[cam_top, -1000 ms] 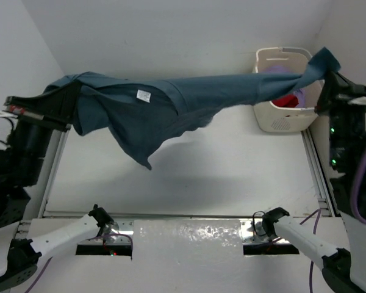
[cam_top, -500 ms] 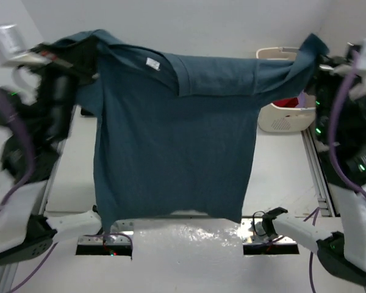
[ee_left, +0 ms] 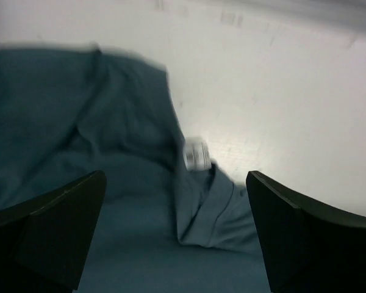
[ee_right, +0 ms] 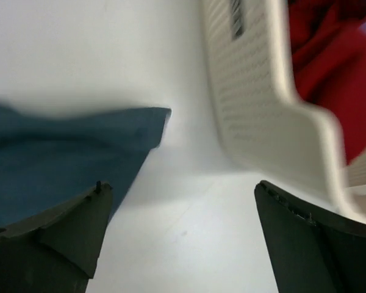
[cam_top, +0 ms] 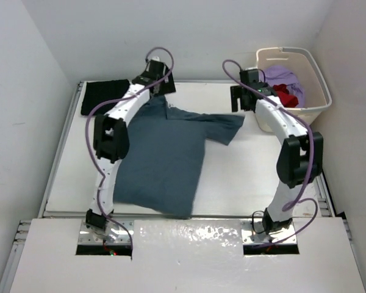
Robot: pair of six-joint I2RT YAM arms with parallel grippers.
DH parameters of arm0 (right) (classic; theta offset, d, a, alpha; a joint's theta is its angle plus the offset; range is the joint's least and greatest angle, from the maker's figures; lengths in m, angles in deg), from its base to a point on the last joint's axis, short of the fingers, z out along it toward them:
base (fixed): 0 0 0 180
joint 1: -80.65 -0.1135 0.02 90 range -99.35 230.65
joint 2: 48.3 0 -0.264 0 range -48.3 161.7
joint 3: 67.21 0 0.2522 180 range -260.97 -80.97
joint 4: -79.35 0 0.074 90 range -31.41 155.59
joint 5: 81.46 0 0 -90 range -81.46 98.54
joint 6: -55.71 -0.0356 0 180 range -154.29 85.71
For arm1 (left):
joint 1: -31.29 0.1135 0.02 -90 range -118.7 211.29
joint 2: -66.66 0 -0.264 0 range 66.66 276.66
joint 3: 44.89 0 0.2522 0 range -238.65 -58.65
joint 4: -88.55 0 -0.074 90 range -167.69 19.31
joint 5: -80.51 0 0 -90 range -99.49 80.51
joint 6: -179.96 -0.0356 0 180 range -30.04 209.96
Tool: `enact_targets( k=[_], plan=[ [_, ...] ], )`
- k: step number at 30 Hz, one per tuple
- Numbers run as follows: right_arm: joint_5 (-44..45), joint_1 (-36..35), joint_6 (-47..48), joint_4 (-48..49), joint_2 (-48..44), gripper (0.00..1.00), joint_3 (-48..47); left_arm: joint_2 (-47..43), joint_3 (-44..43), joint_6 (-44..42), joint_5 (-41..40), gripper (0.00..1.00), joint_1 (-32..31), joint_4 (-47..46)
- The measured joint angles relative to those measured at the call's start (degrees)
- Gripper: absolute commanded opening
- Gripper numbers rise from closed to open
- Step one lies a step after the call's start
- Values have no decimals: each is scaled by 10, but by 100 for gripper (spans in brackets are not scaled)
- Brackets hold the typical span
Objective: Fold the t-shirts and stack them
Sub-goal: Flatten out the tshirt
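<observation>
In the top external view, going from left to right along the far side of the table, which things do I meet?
black t-shirt → left gripper → right gripper → laundry basket

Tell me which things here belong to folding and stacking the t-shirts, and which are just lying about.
Part of the job: teal-blue shirt, black shirt, purple shirt, red shirt, cream laundry basket.
Just lying about: nothing.

White arms (cam_top: 279,122) with black joints (cam_top: 110,138) and looping purple cables (cam_top: 160,49)
</observation>
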Motion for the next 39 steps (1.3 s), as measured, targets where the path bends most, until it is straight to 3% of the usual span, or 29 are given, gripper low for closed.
enact_targets(
  k=[4,11,16,24,27,32,39],
  plan=[
    [-79,-3,-5,-23,8,99,11,13,17,-2,21,100,-4,51],
    [-217,-72,33,22,-44,99,42,-288,348,33,40,100,-5,-19],
    [-272,-119,40,37,54,99,-7,-445,502,84,21,100,-5,-38],
    [-321,-129,40,20,222,99,-80,-476,725,155,8,100,-5,-21],
    [-309,-129,40,20,270,99,-120,-469,751,171,8,100,-4,-33],
    [-281,-122,26,35,276,99,-101,-402,735,179,5,100,-3,-83],
    [-254,-67,-29,97,143,99,113,-237,566,149,3,99,-4,-94]
  ],
)
